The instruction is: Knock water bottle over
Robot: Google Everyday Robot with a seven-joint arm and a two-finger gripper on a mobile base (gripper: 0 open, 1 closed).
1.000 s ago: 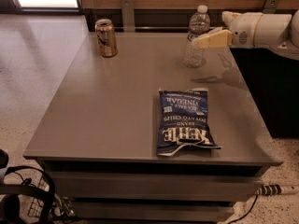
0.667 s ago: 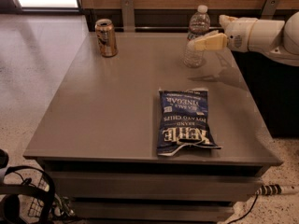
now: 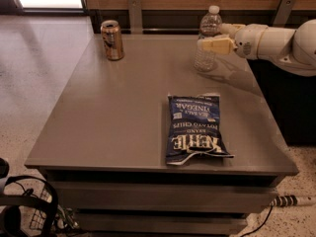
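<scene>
The water bottle (image 3: 204, 59) is a small clear ribbed bottle with a white cap. It stands upright near the far right of the grey table (image 3: 123, 112). My gripper (image 3: 213, 39) reaches in from the right on a white arm (image 3: 276, 41). It lies across the middle of the bottle, touching it or very close, and hides the label area. The bottle's cap shows above the gripper and its base shows below it.
A bronze-and-white drink can (image 3: 112, 39) stands at the far left of the table. A blue chip bag (image 3: 194, 127) lies flat at the front right. A wooden wall with metal brackets runs behind the table. Cables and a wire basket sit on the floor at the lower left.
My gripper has moved a little left and now covers the bottle's middle. The bottle still stands upright. The can and the chip bag have not moved.
</scene>
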